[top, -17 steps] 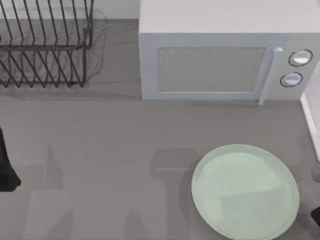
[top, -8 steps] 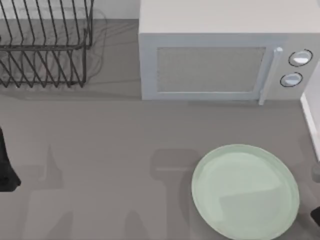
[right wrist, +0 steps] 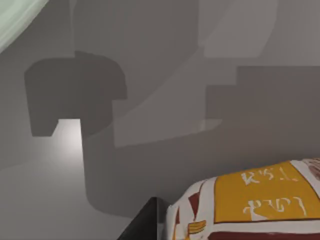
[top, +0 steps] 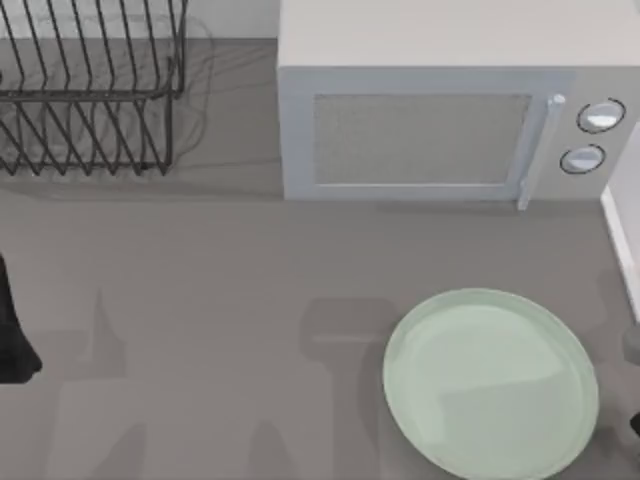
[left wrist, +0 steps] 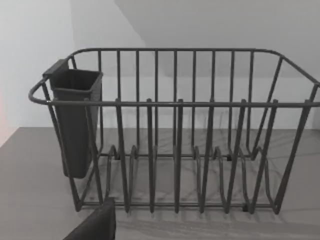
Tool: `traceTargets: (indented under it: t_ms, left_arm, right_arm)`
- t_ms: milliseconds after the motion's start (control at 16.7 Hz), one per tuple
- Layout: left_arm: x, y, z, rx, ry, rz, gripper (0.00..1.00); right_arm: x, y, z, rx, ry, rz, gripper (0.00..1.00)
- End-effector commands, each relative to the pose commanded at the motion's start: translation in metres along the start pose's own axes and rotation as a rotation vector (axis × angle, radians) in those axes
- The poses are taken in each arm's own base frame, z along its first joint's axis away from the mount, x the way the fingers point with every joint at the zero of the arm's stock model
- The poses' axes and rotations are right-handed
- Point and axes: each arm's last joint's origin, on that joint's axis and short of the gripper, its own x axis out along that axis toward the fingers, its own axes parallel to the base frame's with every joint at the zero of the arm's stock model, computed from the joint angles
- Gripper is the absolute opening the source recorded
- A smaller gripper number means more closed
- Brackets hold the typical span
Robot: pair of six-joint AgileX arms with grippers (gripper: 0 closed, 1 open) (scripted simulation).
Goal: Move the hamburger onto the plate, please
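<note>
Mint-green plate (top: 491,382) from above; wrapped hamburger (right wrist: 250,207) at right wrist.

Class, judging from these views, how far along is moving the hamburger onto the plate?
Nothing looks done yet: the plate lies bare on the table's right half, in front of the microwave. In hand: the right wrist view looks down on a wrapped item with orange-yellow patches, apparently the hamburger, resting on the table. No grasp is visible. Left: gripping it, carrying it over and setting it on the plate.
</note>
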Motion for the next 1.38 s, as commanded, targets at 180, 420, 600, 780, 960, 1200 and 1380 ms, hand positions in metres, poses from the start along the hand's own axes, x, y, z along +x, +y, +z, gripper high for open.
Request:
traceTargets:
  t_ms: [180, 420, 600, 780, 960, 1200, 1380]
  left_arm:
    - [0.000, 0.000, 0.000, 0.000, 0.000, 0.000, 1.00]
    - [0.000, 0.000, 0.000, 0.000, 0.000, 0.000, 1.00]
    - [0.000, 0.000, 0.000, 0.000, 0.000, 0.000, 1.00]
    - [0.000, 0.000, 0.000, 0.000, 0.000, 0.000, 1.00]
    - [0.000, 0.000, 0.000, 0.000, 0.000, 0.000, 1.00]
    - [0.000, 0.000, 0.000, 0.000, 0.000, 0.000, 1.00]
    - [0.000, 0.000, 0.000, 0.000, 0.000, 0.000, 1.00]
  right_arm:
    - [-0.016, -0.002, 0.006, -0.004, -0.007, -0.003, 0.00]
    - [-0.057, -0.003, 0.007, 0.000, 0.019, 0.008, 0.00]
    - [-0.087, -0.001, 0.004, -0.001, 0.015, 0.006, 0.00]
    - [-0.099, 0.000, 0.002, 0.001, 0.000, 0.000, 0.00]
    - [-0.098, 0.000, 0.003, 0.001, 0.004, 0.002, 0.00]
    - [-0.099, 0.005, 0.009, 0.027, 0.005, 0.004, 0.00]
    - [-0.101, 0.015, 0.024, 0.112, 0.006, 0.010, 0.00]
